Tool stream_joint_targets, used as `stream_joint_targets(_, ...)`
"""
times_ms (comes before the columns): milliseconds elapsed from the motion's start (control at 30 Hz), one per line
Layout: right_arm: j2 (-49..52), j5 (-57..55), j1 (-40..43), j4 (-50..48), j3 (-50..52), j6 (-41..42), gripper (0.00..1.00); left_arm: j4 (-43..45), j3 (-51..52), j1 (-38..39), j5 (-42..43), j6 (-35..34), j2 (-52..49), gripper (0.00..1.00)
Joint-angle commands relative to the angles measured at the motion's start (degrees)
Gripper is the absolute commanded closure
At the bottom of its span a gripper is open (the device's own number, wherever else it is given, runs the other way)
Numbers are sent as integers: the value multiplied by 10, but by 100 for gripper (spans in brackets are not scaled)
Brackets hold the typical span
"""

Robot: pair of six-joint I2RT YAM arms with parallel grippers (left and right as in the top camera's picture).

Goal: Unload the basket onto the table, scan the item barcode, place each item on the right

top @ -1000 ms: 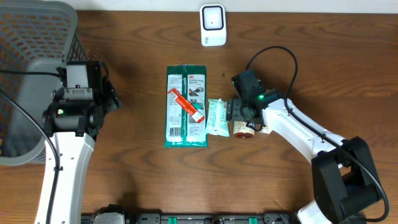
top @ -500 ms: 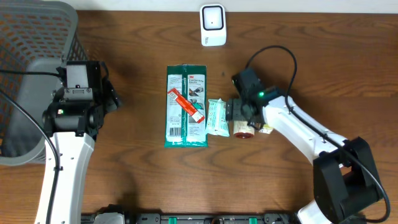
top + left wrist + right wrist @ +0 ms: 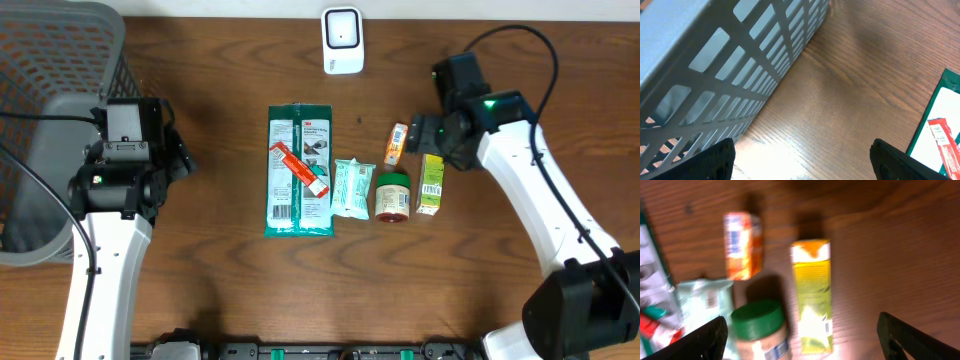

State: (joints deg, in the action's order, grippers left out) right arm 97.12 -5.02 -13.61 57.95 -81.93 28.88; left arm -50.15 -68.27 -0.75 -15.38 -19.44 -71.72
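We've got the basket (image 3: 60, 60) at the desk's (image 3: 200, 300) far left and the scanner (image 3: 342, 40) at the far edge, centre. Mid-desk there's a row, left to right: flat pack (image 3: 285, 210) with a bar (image 3: 300, 170) lying on it, pouch (image 3: 352, 187) just beside, jar (image 3: 392, 195), then carton (image 3: 431, 184). Behind the jar, apart from it, sits a small box (image 3: 397, 143).

Even light, soft shadows — right-wrist view blurred
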Motion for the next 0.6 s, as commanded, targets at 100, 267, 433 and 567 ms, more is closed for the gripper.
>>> stream_joint_targets(100,14,3,12,-75,80,-10,9,-2,-6,-3,-7,5,2,13)
stream_joint_targets(267,14,10,12,-127,124,-17,11,-2,-6,-3,-7,5,2,13)
stream_joint_targets(433,14,10,11,-193,169,-17,15,-2,-6,-3,-7,5,2,13)
stream_joint_targets(567,14,10,11,-242,199,-17,19,-2,-6,-3,-7,5,2,13)
